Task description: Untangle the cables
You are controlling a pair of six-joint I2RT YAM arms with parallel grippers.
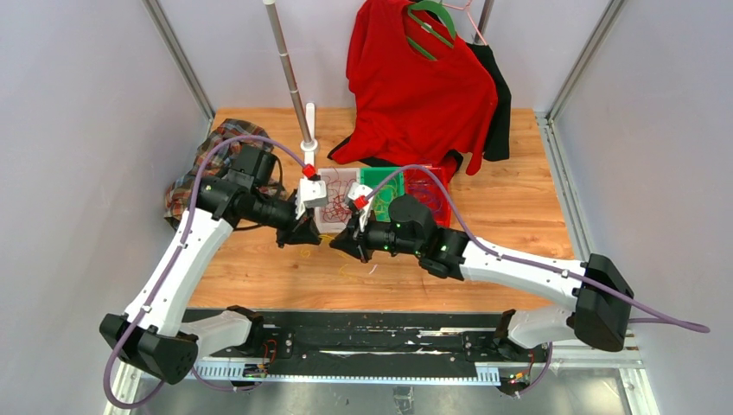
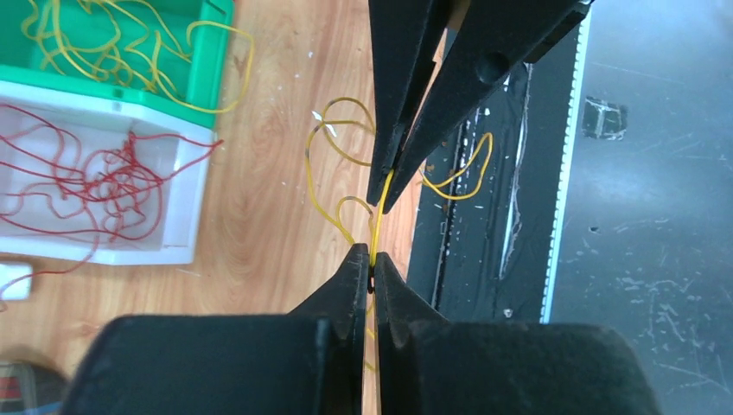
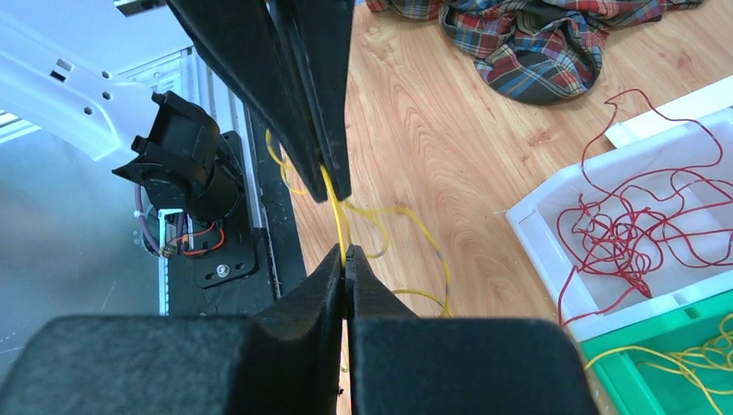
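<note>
A thin yellow cable (image 2: 378, 220) runs taut between my two grippers, high above the middle of the wooden table. My left gripper (image 2: 370, 264) is shut on one end of that short stretch. My right gripper (image 3: 346, 259) is shut on the same yellow cable (image 3: 337, 216), tip to tip with the left. Loose yellow loops (image 2: 333, 138) hang in the air around both. Seen from above, the grippers meet in front of the bins (image 1: 328, 238). Tangled red cables (image 2: 104, 181) lie in a white bin (image 2: 186, 207), and yellow ones (image 2: 112, 43) in a green bin (image 2: 207, 78).
White (image 1: 328, 225), green (image 1: 378, 177) and red (image 1: 432, 203) bins stand in a row mid-table. A plaid cloth (image 1: 186, 186) lies at the left. A red shirt (image 1: 415, 86) hangs on a hanger at the back, beside a metal pole (image 1: 290, 73). A black rail (image 2: 484, 259) borders the table's front edge.
</note>
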